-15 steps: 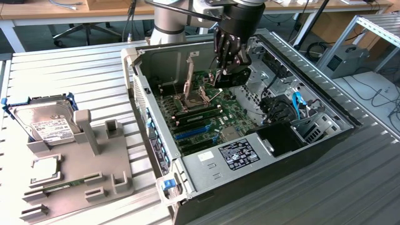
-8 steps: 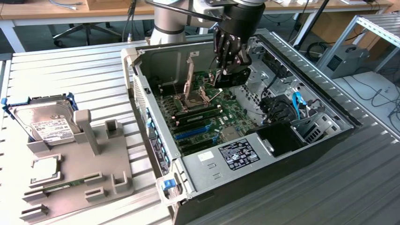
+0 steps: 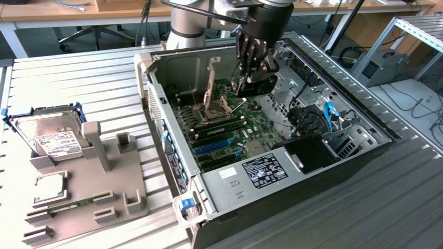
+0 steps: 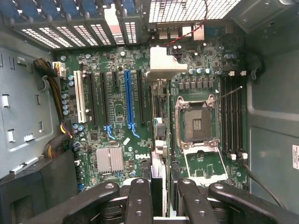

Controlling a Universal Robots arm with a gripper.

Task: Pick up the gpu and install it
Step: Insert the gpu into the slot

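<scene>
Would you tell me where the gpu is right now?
The gpu is held edge-on in the gripper inside the open computer case, over the motherboard between the long blue slot and the empty processor socket.

A: Item, centre frame: open computer case (image 3: 291, 171), motherboard (image 3: 221, 129) exposed.
B: Upper centre: gripper (image 3: 250, 78) closed on the gpu (image 3: 260, 83), inside the case.
A: Left: hard drive (image 3: 49, 136) on grey fixture (image 3: 83, 197).

My black gripper (image 3: 250, 62) over green motherboard (image 4: 117, 116); blue slot (image 4: 128, 100), white slot (image 4: 80, 102) (silver heatsink (image 4: 110, 159), ribbed); grey slatted table (image 3: 69, 83).
</scene>
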